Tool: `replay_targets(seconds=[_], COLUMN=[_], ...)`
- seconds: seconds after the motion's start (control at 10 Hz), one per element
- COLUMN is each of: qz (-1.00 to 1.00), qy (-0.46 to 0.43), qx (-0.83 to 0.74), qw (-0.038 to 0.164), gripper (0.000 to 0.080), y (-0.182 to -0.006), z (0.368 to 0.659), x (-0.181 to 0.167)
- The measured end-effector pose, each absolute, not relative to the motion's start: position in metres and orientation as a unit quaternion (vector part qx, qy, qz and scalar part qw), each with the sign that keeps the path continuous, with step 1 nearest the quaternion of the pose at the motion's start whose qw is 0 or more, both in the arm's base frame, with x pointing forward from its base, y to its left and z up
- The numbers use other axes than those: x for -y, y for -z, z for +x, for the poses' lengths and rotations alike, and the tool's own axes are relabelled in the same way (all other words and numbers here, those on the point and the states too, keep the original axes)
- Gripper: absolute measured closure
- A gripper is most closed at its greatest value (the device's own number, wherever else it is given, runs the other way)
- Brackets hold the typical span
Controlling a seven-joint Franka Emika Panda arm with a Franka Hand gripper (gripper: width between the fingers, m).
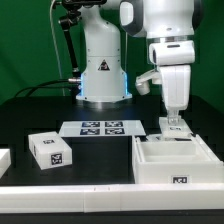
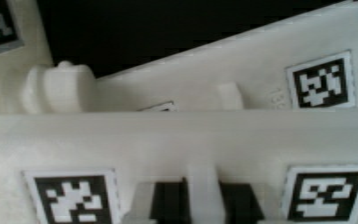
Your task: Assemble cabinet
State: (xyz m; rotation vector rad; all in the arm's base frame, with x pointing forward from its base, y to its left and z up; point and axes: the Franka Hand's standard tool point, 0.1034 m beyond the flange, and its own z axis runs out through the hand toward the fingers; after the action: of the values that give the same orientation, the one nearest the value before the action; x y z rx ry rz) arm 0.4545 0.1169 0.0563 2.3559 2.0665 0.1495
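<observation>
Find the cabinet (image 1: 160, 172) on the tabletop (image 1: 100, 155), near and to the exterior view's right. See the fingers (image 2: 169, 205) narrow, seemingly pinching a thin ridge on a separate white piece behind it. Expect light, stiff, smooth plastic, likely slippery; grip across the thin ridge, clear of tags (image 1: 180, 181).

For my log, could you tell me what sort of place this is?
Likely a robotics lab bench: a mounted robot arm, a marker board on a black table, a green backdrop.

bright even light, exterior view slightly soft; wrist view close, the cabinet (image 2: 176, 150) blurred, washed-out.
</observation>
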Motion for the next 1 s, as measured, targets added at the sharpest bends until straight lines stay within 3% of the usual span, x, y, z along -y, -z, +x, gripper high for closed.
replay_targets(seconds=[1.0], qz=[0.75], qy=[-0.038], qx=[-0.661], qw=[-0.003], gripper=[0.0729], y=[-0.0534], z=[0.4596], x=[-0.1182])
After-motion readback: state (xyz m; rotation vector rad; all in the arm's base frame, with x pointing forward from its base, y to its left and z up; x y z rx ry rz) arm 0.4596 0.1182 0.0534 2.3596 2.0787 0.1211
